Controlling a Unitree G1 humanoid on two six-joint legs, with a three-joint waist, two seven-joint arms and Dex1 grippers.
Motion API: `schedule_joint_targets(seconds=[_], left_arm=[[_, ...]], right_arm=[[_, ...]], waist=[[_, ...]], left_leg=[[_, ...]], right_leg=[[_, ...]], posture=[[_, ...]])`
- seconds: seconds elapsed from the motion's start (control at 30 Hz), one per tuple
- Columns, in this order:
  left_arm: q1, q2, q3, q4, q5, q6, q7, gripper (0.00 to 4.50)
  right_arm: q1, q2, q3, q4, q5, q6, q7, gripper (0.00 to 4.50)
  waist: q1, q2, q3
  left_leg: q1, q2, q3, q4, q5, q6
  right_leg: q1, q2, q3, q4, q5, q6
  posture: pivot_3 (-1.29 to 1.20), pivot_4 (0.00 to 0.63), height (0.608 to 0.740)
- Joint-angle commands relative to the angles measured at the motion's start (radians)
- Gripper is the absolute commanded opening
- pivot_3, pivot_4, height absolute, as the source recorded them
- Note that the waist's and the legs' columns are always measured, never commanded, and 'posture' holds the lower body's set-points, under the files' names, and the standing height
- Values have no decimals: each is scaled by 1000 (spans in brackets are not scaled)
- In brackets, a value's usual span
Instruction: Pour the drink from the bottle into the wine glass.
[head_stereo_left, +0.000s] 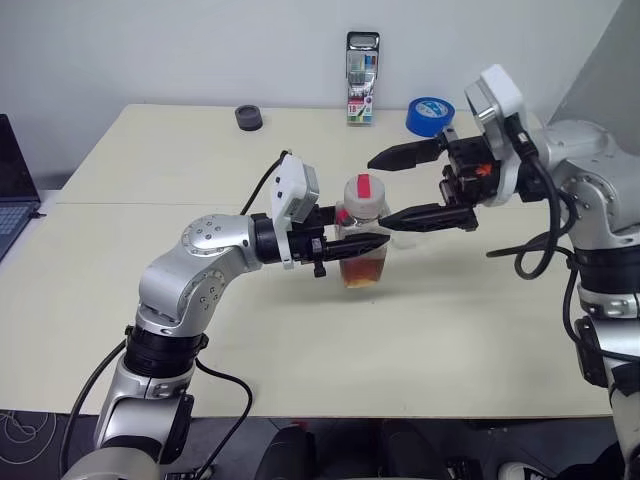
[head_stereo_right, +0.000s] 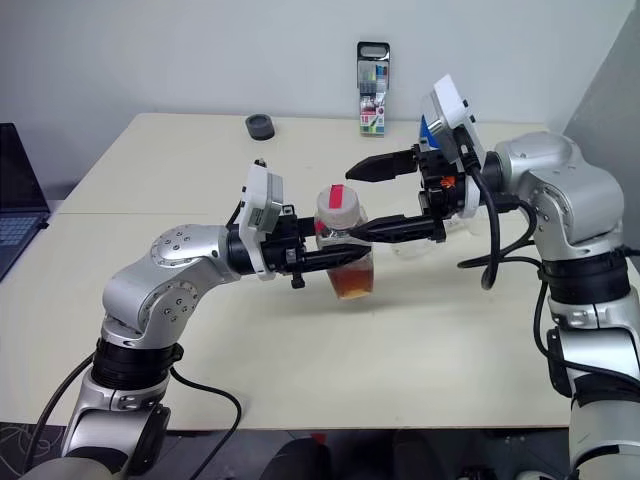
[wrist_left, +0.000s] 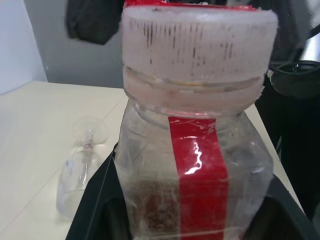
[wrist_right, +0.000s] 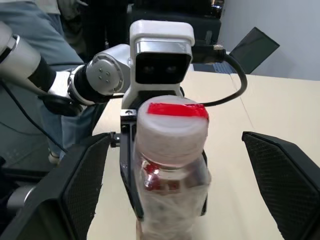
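Observation:
My left gripper (head_stereo_left: 352, 246) is shut on the bottle (head_stereo_left: 364, 235), clamping its squarish body from the left and holding it upright, well above the table (head_stereo_left: 150, 300). The reddish-brown drink (head_stereo_left: 362, 270) fills the bottle's lower part. Its pale cap (head_stereo_left: 366, 190) with a red strip is on. My right gripper (head_stereo_left: 380, 190) reaches in from the right, open. One finger (wrist_right: 82, 187) stands on each side of the cap without touching it. The wine glass (wrist_left: 75, 182) lies on its side on the table just beyond the bottle, its foot (wrist_left: 90, 131) pointing away.
A marker pack (head_stereo_left: 362, 78) stands at the table's far edge, with a blue tape roll (head_stereo_left: 430, 115) to its right and a small black round thing (head_stereo_left: 249, 118) to its left. A laptop (head_stereo_left: 12, 190) sits off the left side.

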Motion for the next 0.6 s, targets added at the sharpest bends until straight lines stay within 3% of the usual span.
schedule_joint_targets(seconds=[0.03, 0.27, 0.6], left_arm=[[-17, -3, 22, -14, 2, -31, 4, 1883], [-30, -16, 11, -5, 12, -35, 9, 1883], [-31, -18, 10, -23, 10, -21, 13, 1883]], right_arm=[[19, 39, -63, -141, 50, 66, -156, 4490], [73, 130, -76, -250, 51, 103, -374, 4490], [92, 115, -66, -246, 39, 91, -428, 4490]], waist=[[-1, 0, 0], [1, 0, 0], [1, 0, 0]], left_leg=[[0, 0, 0, 0, 0, 0], [0, 0, 0, 0, 0, 0], [0, 0, 0, 0, 0, 0]], right_leg=[[0, 0, 0, 0, 0, 0], [0, 0, 0, 0, 0, 0], [0, 0, 0, 0, 0, 0]], posture=[[0, 150, 740], [0, 150, 740], [0, 150, 740]])
